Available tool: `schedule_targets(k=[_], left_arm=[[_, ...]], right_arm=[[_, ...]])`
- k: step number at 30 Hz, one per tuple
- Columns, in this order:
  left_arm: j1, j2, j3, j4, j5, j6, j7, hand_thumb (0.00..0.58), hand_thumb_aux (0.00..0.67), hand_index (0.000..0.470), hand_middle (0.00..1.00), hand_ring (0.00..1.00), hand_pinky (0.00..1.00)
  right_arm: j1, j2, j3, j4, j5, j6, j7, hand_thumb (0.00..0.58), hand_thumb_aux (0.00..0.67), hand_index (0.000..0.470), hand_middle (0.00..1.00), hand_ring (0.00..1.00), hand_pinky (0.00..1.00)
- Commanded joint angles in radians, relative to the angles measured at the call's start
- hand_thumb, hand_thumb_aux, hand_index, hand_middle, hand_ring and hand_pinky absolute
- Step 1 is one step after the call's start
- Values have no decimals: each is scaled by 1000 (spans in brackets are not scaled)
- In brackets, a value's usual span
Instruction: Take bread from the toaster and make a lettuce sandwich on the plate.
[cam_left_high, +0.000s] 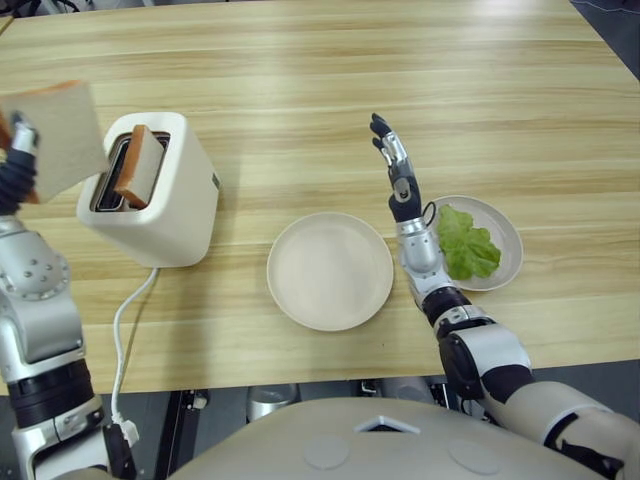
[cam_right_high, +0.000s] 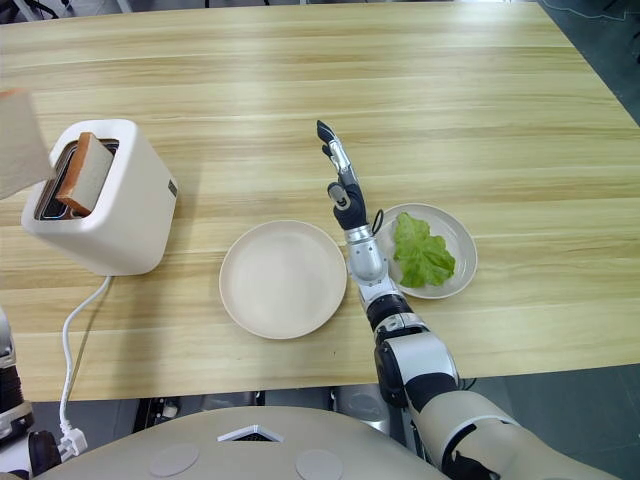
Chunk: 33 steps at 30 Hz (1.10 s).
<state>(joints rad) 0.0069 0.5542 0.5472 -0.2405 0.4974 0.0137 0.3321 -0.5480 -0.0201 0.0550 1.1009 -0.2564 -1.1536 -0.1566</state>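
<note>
The left hand (cam_left_high: 20, 142), half hidden, seems to pinch a bread slice (cam_left_high: 62, 130) beside the toaster (cam_left_high: 165, 215). The right hand (cam_left_high: 397, 170), fingers straight together, hovers between plate (cam_left_high: 330, 272) and lettuce (cam_left_high: 465, 242)

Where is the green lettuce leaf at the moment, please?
The green lettuce leaf lies in the small beige dish on the right of the wooden table, just right of the robot's right hand and the round beige plate.

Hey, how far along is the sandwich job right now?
Done: one bread slice is out of the toaster. In hand: the left hand holds it up. Left: second slice sits in the slot, plate is bare, lettuce lies in its dish; right hand is open.
</note>
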Motion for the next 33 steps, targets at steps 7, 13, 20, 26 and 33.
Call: schedule_targets(k=[7,13,20,26,33], left_arm=[[-66,-24,25,-100,-79,-120,36,580,670,460,1000,1000,1000],[-136,-126,-158,-248,-298,-54,-149,580,670,460,1000,1000,1000],[-145,-344,-501,-181,-389,52,-302,580,670,460,1000,1000,1000],[1,-445,-617,-24,-394,57,-330,580,670,460,1000,1000,1000],[162,-537,-678,36,-380,31,-295,580,670,460,1000,1000,1000]], right_arm=[[-19,3,10,24,-6,18,-10,0,0,0,0,0,0],[-49,-16,-17,9,30,1,-6,0,0,0,0,0,0],[-62,-143,-80,-102,71,-6,-7,0,0,0,0,0,0],[37,-356,-147,-281,-50,17,-70,0,0,0,0,0,0],[201,-577,-168,-409,-347,205,-239,0,0,0,0,0,0]])
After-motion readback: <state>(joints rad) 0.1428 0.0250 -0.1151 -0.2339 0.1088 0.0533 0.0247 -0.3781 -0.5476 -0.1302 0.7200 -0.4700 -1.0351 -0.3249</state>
